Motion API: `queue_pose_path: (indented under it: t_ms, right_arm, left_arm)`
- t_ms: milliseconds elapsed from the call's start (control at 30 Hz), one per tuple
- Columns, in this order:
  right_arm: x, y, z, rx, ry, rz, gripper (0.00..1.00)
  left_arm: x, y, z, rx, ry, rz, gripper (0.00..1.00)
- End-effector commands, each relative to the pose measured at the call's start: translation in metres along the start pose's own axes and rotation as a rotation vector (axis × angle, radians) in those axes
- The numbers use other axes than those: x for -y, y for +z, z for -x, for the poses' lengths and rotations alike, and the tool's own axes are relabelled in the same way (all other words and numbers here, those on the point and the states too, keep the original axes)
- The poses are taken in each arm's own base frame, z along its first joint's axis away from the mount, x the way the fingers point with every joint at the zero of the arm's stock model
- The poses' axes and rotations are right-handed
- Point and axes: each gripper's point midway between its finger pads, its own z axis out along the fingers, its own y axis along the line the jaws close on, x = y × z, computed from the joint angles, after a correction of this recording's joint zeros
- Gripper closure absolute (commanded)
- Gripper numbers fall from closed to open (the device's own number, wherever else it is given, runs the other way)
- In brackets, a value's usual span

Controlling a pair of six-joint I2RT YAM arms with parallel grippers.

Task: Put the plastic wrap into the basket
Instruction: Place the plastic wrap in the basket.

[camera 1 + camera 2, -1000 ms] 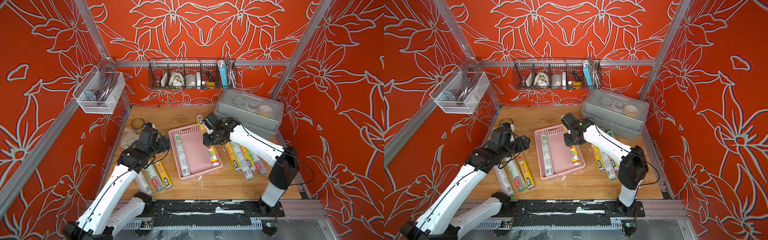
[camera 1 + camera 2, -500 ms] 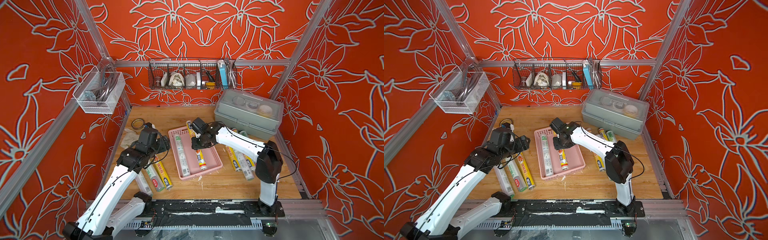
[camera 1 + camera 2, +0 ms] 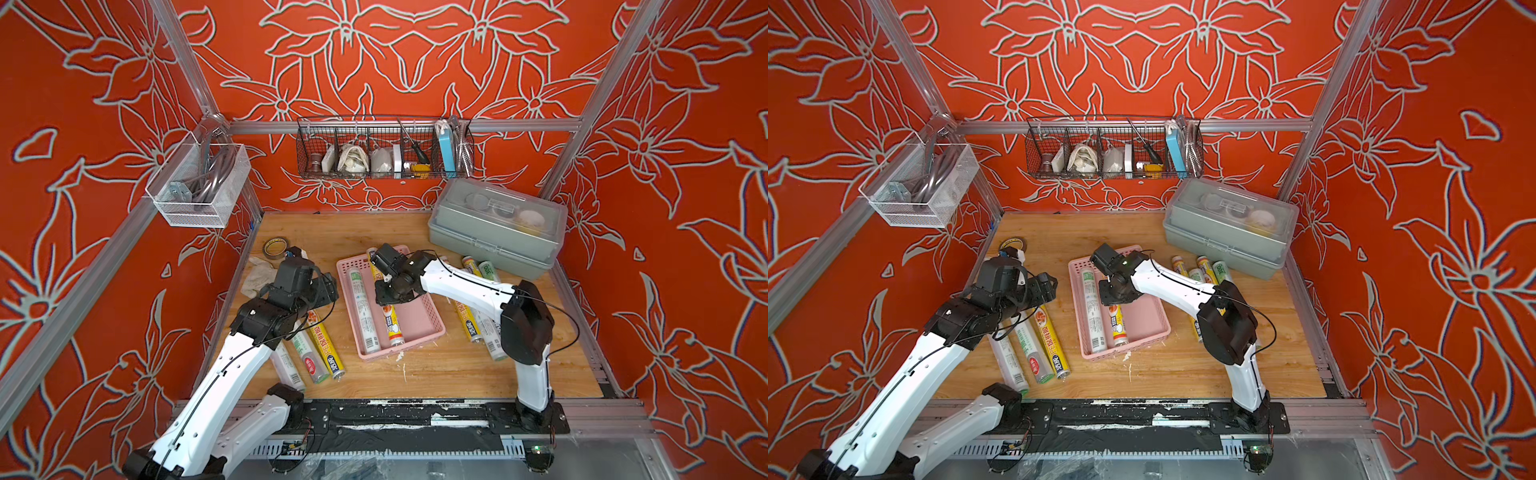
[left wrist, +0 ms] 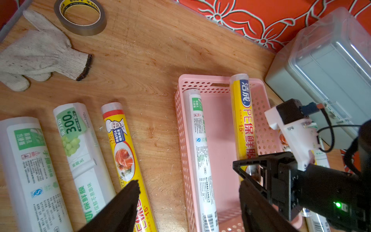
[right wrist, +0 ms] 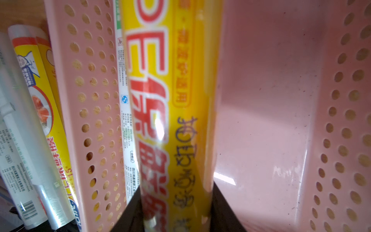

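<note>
- Nine long slim packaged rolls of plastic wrap (image 3: pixel 328 353) show in all.
- Two lie inside the one pink perforated plastic basket (image 4: pixel 181 128): a yellow roll (image 5: pixel 170 100) clamped between the jaws of the right gripper (image 5: pixel 176 209), and a white-green roll (image 4: pixel 198 140) just beside those jaws.
- Three lie just outside the spread jaws of the left gripper (image 4: pixel 187 186): a yellow food-photo roll (image 4: pixel 124 152), a grape-printed roll (image 4: pixel 80 144) and a white roll (image 4: pixel 26 160).
- Four roll ends (image 3: pixel 1203 262) lie well apart from both pairs of jaws.
- One each, away from any jaws: brown tape ring (image 4: pixel 84 30), white knitted glove (image 4: pixel 40 54), grey lidded plastic box (image 3: pixel 494 224), black wire basket (image 3: pixel 384 141), white mesh basket (image 3: pixel 195 199).

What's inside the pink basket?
Two plastic wrap rolls: a white-green roll lying along one wall, and a yellow roll clamped by the right gripper, its far end over the basket rim. The gripper hides the yellow roll's middle.
</note>
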Motion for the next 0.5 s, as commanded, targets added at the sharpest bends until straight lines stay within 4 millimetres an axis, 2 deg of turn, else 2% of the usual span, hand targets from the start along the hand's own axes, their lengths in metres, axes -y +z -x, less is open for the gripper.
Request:
queue_pose_path:
  t_ms: [0,467]
  right_arm:
    - [-0.001,0.018,-0.008,-0.031,0.018,-0.014,0.71]
    - [-0.003,0.037,-0.021,-0.076,0.012,-0.037,0.71]
  left_arm:
    - [-0.003,-0.006,0.003,0.016,0.000,0.006,0.22]
    - [-0.003,-0.005,0.003,0.018,0.003,0.006,0.22]
